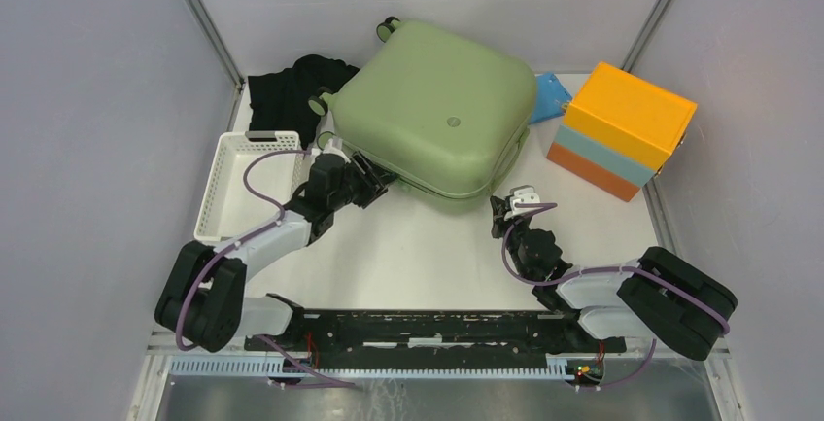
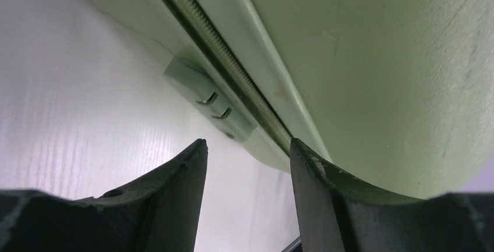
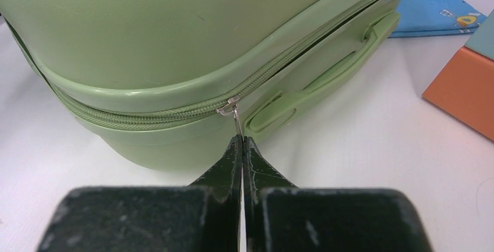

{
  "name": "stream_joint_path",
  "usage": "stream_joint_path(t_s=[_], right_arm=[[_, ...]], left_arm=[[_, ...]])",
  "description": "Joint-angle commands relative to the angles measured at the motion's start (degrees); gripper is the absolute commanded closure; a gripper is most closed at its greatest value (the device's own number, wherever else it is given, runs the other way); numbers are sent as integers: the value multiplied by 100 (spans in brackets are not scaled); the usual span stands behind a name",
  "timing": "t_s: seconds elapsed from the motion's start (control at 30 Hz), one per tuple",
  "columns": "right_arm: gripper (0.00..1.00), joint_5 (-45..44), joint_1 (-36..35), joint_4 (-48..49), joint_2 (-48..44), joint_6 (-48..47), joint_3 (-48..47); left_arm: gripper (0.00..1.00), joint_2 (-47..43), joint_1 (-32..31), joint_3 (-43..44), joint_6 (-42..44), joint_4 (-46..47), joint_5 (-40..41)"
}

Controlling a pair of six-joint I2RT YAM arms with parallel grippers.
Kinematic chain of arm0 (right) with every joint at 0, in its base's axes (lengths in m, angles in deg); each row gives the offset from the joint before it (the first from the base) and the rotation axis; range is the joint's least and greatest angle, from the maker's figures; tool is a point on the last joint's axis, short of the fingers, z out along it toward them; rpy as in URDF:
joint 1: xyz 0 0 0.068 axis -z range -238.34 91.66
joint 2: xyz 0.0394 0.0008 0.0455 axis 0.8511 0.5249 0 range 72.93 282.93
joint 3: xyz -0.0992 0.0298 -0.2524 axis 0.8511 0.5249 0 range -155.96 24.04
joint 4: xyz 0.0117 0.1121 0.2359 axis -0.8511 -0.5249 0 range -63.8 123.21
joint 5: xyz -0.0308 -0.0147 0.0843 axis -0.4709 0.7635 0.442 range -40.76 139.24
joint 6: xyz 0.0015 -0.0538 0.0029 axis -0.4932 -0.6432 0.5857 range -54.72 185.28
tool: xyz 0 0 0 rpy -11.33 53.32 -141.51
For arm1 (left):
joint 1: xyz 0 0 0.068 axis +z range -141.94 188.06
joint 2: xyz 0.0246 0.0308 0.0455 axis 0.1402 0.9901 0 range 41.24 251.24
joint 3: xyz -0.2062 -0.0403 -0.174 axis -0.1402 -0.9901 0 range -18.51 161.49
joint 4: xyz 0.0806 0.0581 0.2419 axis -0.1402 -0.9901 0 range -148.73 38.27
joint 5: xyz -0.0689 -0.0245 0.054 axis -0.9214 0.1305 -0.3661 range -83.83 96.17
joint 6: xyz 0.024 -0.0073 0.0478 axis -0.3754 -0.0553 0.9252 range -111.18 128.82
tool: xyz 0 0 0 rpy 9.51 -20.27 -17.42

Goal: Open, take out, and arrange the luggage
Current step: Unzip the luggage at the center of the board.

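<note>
The luggage (image 1: 437, 110) is a sage-green hard-shell suitcase lying flat and zipped shut at the back middle of the table. My right gripper (image 1: 499, 207) is at its front right corner. In the right wrist view the right gripper (image 3: 242, 141) is shut on the small metal zip pull (image 3: 236, 118), beside the green side handle (image 3: 326, 77). My left gripper (image 1: 387, 180) is at the case's front left edge. It stands open in the left wrist view (image 2: 247, 144), holding nothing, close under the shell (image 2: 378, 60) and its zip line (image 2: 233, 66).
A white perforated basket (image 1: 238, 183) stands at the left. Black cloth (image 1: 291, 90) lies behind it by the case's wheels. An orange and light-blue box (image 1: 622, 129) sits at the right, with a blue cloth (image 1: 552, 95) between it and the case.
</note>
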Motion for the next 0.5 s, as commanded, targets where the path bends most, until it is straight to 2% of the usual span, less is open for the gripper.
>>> stream_joint_path(t_s=[0.0, 0.2, 0.3, 0.47], right_arm=[[100, -250, 104, -70, 46, 30, 113], [100, -231, 108, -17, 103, 54, 95], [100, -209, 110, -17, 117, 60, 90], [100, -210, 112, -17, 116, 47, 91]], left_arm=[[40, 246, -36, 393, -295, 498, 122], [41, 627, -51, 597, -447, 189, 259], [49, 874, -54, 814, -526, -249, 380], [45, 1215, -79, 1235, -521, -986, 616]])
